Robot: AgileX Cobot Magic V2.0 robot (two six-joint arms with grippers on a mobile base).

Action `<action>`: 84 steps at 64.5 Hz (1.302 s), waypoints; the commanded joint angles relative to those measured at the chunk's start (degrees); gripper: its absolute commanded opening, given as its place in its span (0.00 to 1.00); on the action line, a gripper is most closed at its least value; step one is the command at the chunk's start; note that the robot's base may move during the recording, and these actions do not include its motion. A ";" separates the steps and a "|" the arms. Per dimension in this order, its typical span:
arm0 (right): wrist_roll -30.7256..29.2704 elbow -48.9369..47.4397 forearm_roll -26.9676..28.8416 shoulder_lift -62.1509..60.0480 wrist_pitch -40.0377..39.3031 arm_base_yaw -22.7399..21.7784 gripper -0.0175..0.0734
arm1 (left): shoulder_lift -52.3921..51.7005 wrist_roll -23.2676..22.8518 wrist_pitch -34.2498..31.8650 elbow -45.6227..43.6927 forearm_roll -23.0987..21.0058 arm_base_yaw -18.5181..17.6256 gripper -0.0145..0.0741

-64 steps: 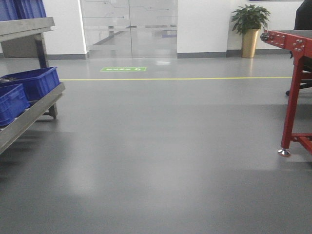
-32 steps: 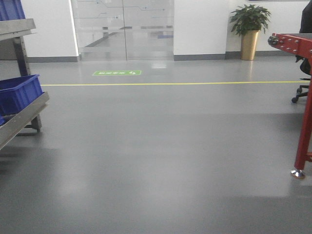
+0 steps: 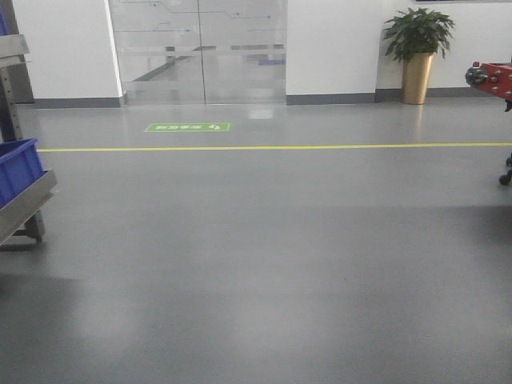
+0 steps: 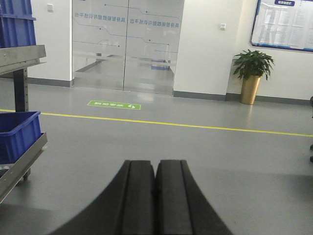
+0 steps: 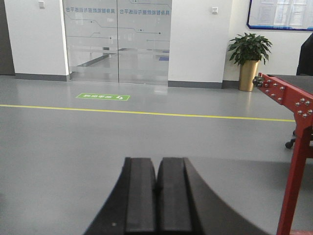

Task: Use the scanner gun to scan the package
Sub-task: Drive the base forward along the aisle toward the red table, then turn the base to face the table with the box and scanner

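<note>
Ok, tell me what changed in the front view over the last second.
The base rolled forward toward the glass doors: the blue crate slid to the left edge, the red frame nearly out on the right, the green floor sign lower in view. No grasp or release shows. The potted plant looks slightly larger and the yellow line sits lower.

Blue crate (image 3: 18,168) and red frame (image 3: 492,78), partly out of view.

Crate (image 3: 16,166) on rack (image 3: 29,203), far left
</note>
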 commanded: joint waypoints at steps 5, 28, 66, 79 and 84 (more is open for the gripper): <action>-0.01 -0.01 0.05 -0.14 -0.98 -0.05 0.01 | -0.22 -0.22 -1.06 -0.08 0.00 0.18 0.04; -0.01 -0.01 0.05 -0.14 -0.98 -0.05 0.01 | -0.22 -0.22 -1.06 -0.08 0.00 0.18 0.04; -0.01 -0.01 0.05 -0.14 -0.98 -0.05 0.01 | -0.22 -0.22 -1.06 -0.08 0.00 0.18 0.04; -0.01 -0.01 0.05 -0.14 -0.98 -0.05 0.01 | -0.22 -0.22 -1.06 -0.08 0.00 0.18 0.04; -0.01 -0.01 0.05 -0.14 -0.98 -0.05 0.01 | -0.22 -0.22 -1.06 -0.08 0.00 0.18 0.04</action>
